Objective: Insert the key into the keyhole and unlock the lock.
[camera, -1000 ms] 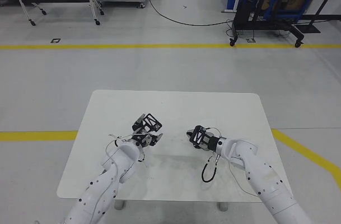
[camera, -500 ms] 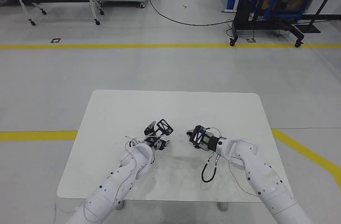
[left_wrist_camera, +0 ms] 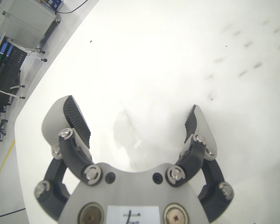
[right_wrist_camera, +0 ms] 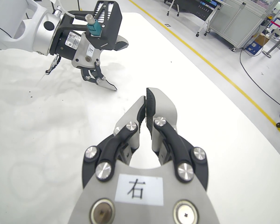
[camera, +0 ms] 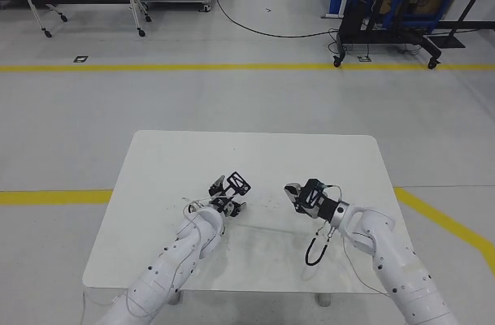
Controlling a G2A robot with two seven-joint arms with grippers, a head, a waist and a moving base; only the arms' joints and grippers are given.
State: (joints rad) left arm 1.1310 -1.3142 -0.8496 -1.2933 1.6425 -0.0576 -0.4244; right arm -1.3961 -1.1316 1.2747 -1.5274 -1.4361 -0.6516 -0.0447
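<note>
Left tool (left_wrist_camera: 133, 113) gaping, right tool (right_wrist_camera: 146, 99) pinched shut on nothing, both over the surface (camera: 328, 154). I'd grab the key first.

A white label (right_wrist_camera: 139, 188) on the right gripper (right_wrist_camera: 145, 102) reads 右, and a small tag (right_wrist_camera: 91, 50) on the left gripper (right_wrist_camera: 120, 67) reads 左.

You are looking at a table (camera: 328, 154) whose white top is showing smooth and faintly glossy, with dull smears across it. The left gripper (left_wrist_camera: 133, 108) is showing you brushed bare-metal fingers (left_wrist_camera: 49, 120), matt black ribbed pads (left_wrist_camera: 77, 122) that look like rubber, black plastic links (left_wrist_camera: 71, 146) and shiny screw heads (left_wrist_camera: 91, 173). The right gripper (right_wrist_camera: 146, 96) is wearing the same metal, ribbing and black plastic, with a white paper-like label (right_wrist_camera: 139, 188) on its satin metal plate (right_wrist_camera: 189, 201). The left arm's shell (right_wrist_camera: 4, 19) is gleaming white and smooth.
</note>
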